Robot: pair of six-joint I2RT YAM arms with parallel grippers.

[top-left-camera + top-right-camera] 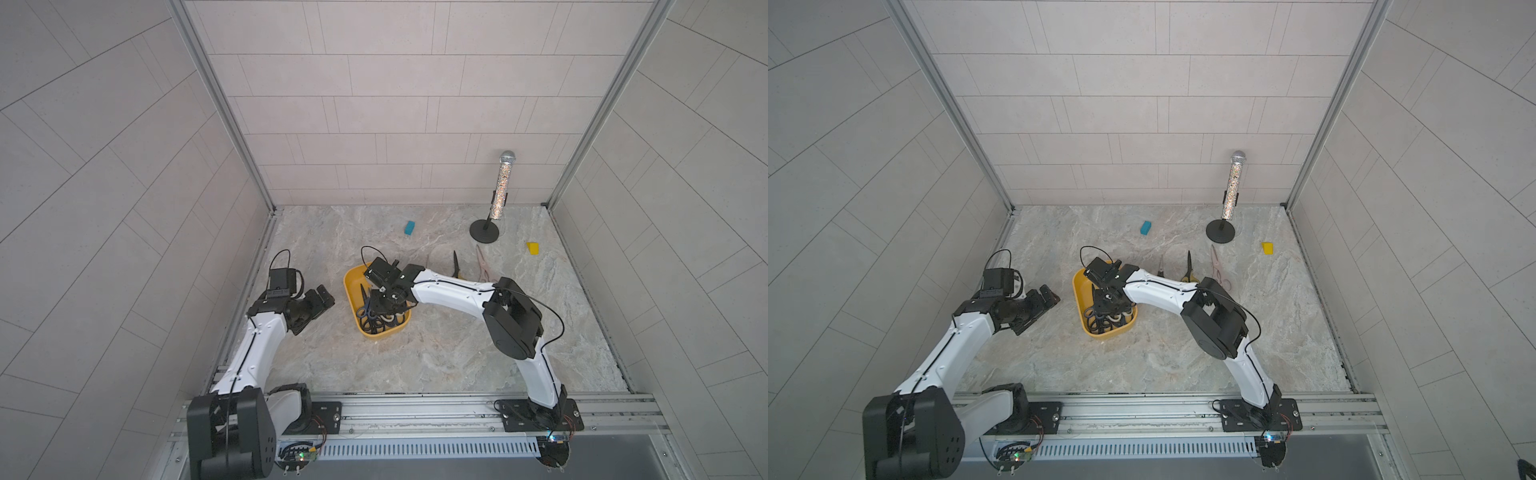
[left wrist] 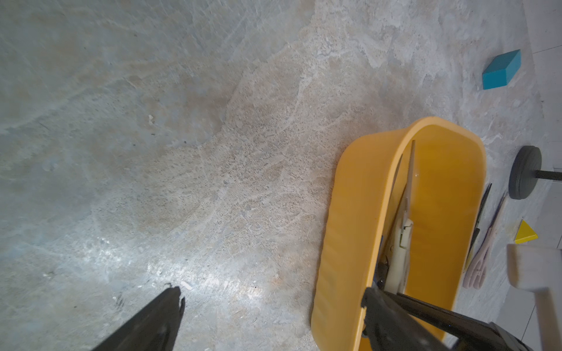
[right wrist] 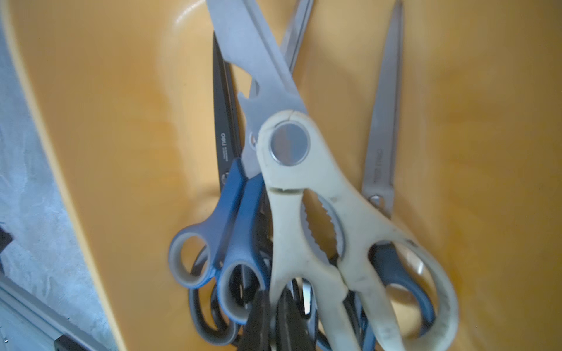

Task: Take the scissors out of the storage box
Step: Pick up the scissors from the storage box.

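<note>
— In the storage box point(image 1: 351, 277), mid-table: contents?
— Item: scissors point(image 1: 376, 322), several pairs heaped, handles toward the robot. The cream-handled pair point(image 3: 307, 212) is uppermost, the blue-handled pair point(image 3: 231, 218) just beside it, and a black-handled pair point(image 3: 209, 326) beneath. Out on the table point(image 1: 1142, 353): three further pairs, the pale pink pair point(image 1: 1219, 266) among them.
— Handling?
— Stiff steel, probably weighty for their size. Blades slick and pointed; loops apt to snag neighbours. Take by a handle loop or at the pivot, never the blade.
— Arms?
— Right gripper point(image 3: 275, 316): wrist bent steeply down into the box, fingers pressed together at the cream pair's handle. Whether plastic is caught between them, the blur leaves unclear. Left gripper point(image 2: 270, 299): spread wide, low beside the box, empty
</note>
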